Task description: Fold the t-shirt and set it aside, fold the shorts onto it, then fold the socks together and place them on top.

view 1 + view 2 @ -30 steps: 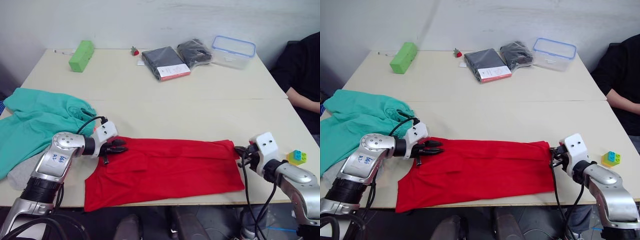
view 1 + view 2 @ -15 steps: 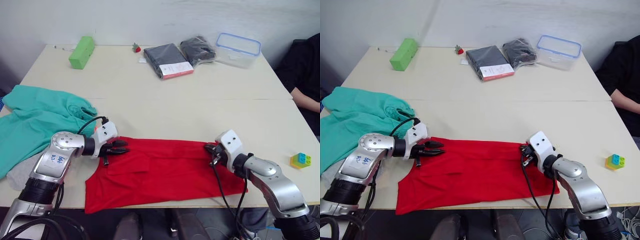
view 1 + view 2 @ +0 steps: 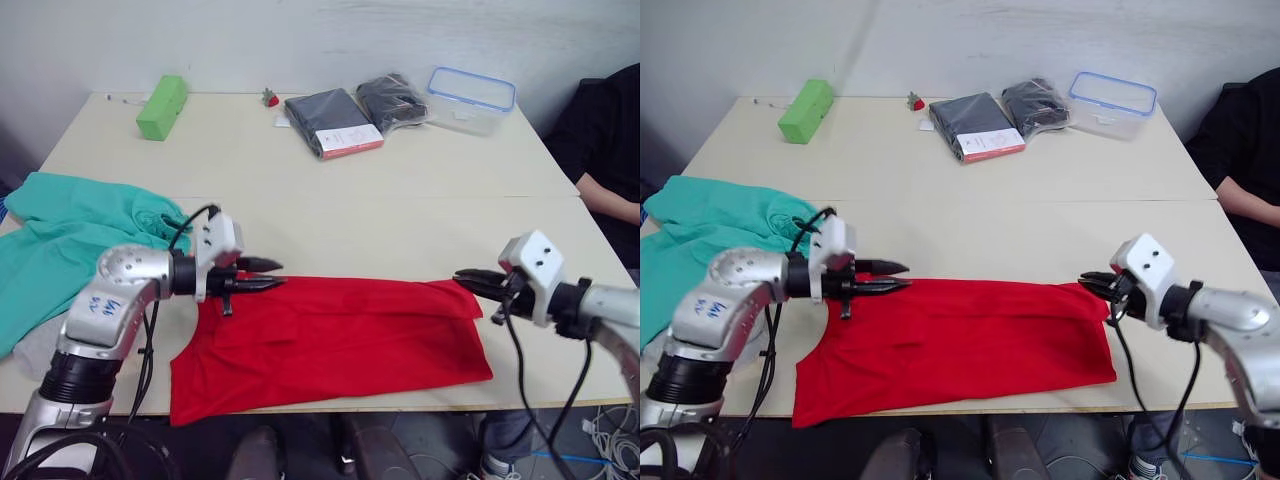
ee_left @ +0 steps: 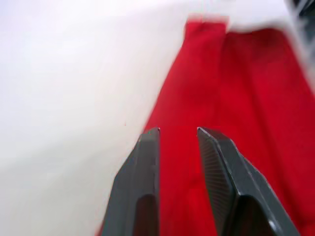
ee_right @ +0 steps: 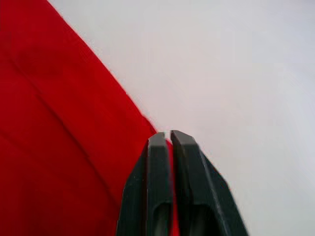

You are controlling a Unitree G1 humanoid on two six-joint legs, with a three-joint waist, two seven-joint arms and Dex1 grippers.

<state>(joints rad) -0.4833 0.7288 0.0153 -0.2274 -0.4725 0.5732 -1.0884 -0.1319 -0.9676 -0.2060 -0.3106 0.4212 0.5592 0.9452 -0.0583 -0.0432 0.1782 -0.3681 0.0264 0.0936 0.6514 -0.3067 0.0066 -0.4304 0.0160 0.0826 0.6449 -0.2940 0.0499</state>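
Observation:
The red t-shirt point(image 3: 330, 340) lies flat in a wide band along the table's front edge. My left gripper point(image 3: 262, 281) hovers over its upper left edge, open, with nothing between the fingers point(image 4: 216, 162). My right gripper point(image 3: 470, 281) is shut, its tips at the shirt's upper right corner point(image 5: 98, 147), right on the cloth's edge. The teal shorts point(image 3: 70, 235) lie crumpled at the table's left end. A patch of a light grey sock point(image 3: 35, 350) peeks out from under them near the front edge.
At the back stand a lime-green block point(image 3: 163, 106), two dark packaged garments point(image 3: 330, 122), a clear box with a blue rim point(image 3: 470, 100) and a small red item point(image 3: 270, 98). A person in black point(image 3: 610, 140) sits at the right.
My left gripper has lifted and slid right along the shirt's top edge. My right gripper has pulled back rightward from over the shirt to its upper right corner.

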